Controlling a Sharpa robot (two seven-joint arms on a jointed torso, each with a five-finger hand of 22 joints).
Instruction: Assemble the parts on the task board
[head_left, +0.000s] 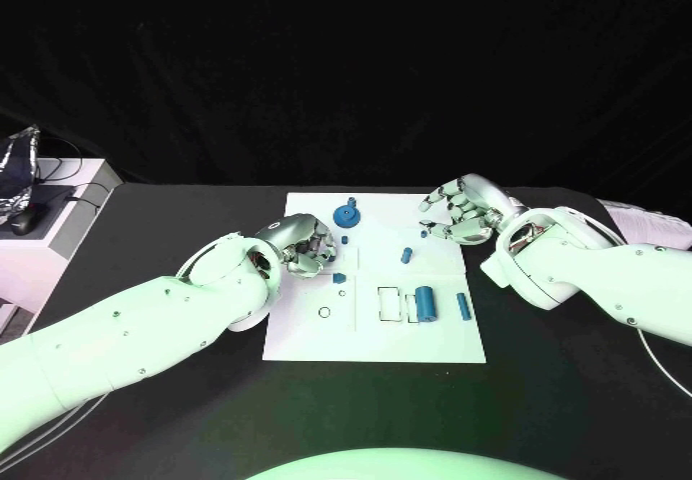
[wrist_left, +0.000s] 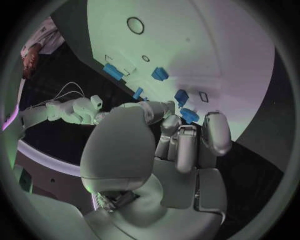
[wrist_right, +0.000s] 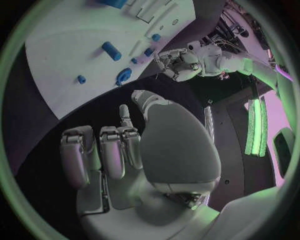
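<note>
The white task board (head_left: 375, 340) lies mid-table with several blue parts on it: a round gear-like piece (head_left: 346, 213) (wrist_right: 123, 76), a cylinder (head_left: 426, 300) (wrist_right: 111, 51), a thin bar (head_left: 463, 306) and small blocks (head_left: 407, 255). My left hand (head_left: 303, 246) (wrist_left: 181, 140) hovers over the board's left side with its fingers curled in. One small blue block (head_left: 349, 238) (wrist_left: 189, 116) lies just off its fingertips; I cannot tell if they touch. My right hand (head_left: 464, 210) (wrist_right: 112, 150) is above the board's far right corner, fingers curled in around nothing.
Outlined rectangular slots (head_left: 389, 305) and a small ring mark (head_left: 325, 312) sit in the board's near half. A white stand (head_left: 51, 235) carrying dark equipment and cables is at the table's far left. Black table (head_left: 173, 420) surrounds the board.
</note>
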